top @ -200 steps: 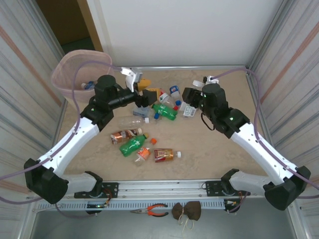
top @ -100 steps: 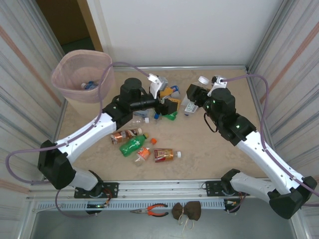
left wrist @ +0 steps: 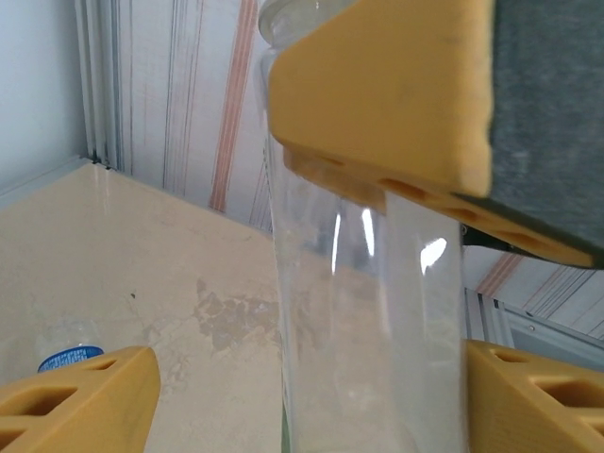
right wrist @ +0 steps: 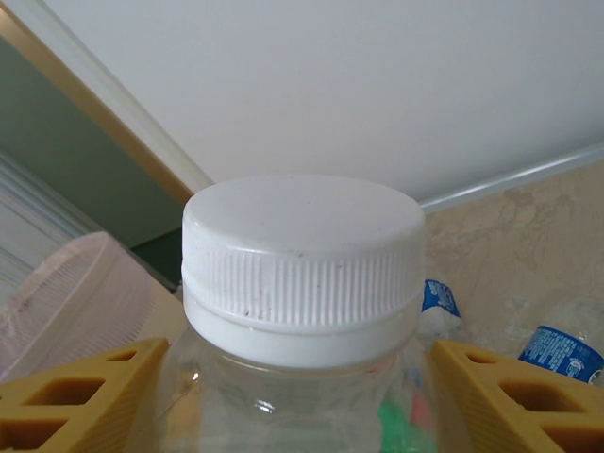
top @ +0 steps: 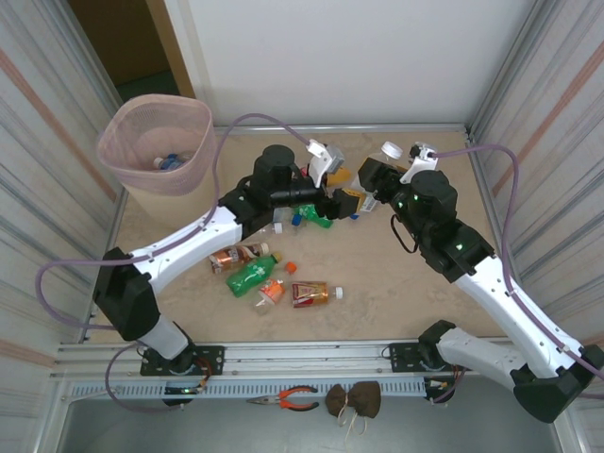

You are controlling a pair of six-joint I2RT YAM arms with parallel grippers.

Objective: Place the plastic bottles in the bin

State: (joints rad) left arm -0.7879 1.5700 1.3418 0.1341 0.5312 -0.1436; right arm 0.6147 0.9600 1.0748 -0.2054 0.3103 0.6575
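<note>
Riding in the right gripper (right wrist: 297, 392), the clear white-capped bottle (right wrist: 302, 255) sat with its shoulder wedged between the two yellow fingers (right wrist: 123, 377), which pressed against it on both sides. In the overhead view it was at the far middle of the table (top: 396, 283), where the two arms met, and well apart from the bin (top: 160, 196) in the far left corner.

The left gripper (left wrist: 307, 377) had its fingers spread wide around a see-through bottle body. The wall lay close to one finger and well off the other, so nothing was pinched there. A yellow finger with a dark pad crossed that body higher up. The framing was too close to be sure, but this was probably the right gripper's finger and the same bottle. It looked like a handover toward the arm nearer the bin.

The bottle looked empty, so I judged it light, thin-walled and smooth: it would dent and could squirt out under a hard squeeze. The shoulder under the ribbed cap was the stiff part, already taken, so the left fingers would do best across the mid body, closing gently and squarely.

One blue-capped bottle (top: 170, 162) lay in the bin. On the table a green bottle (top: 253, 276), an amber bottle (top: 236, 255) and an orange-labelled bottle (top: 311, 294) lay nearer the arms' bases.
</note>
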